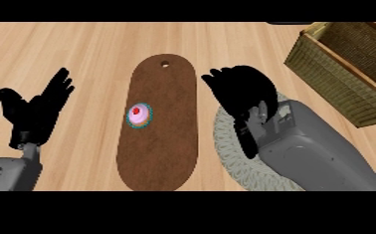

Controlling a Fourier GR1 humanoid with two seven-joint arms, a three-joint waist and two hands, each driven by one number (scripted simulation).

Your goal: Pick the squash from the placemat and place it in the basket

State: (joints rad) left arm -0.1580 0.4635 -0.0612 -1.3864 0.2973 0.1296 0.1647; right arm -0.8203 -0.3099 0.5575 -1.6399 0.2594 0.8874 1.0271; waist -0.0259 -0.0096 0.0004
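Two black robot hands show over a light wooden tabletop (pixel 95 44). At the middle lies a long brown oval wooden board (pixel 161 143) with a small hole near its 12 o'clock end; on it, slightly toward 9 o'clock of its centre, sits a small cupcake with pink icing, a red dot and a teal wrapper (pixel 139 115). At 3 o'clock of the board lies a round pale grey woven placemat (pixel 229 153), largely covered by the right grey forearm (pixel 312 151). The right robot hand (pixel 242 91) hangs over the placemat's 12 o'clock edge, its fingers curled downward; whether they are clamped on anything cannot be told, and the squash is not visible anywhere, so its place cannot be told either. Toward 2 o'clock of the scene stands a rectangular olive-brown wicker basket (pixel 330 78), apart from the right robot hand. The left robot hand (pixel 33 111) rests at 9 o'clock near the edge, fingers spread apart and straight, pointing toward 1 o'clock, holding nothing, well apart from the board.
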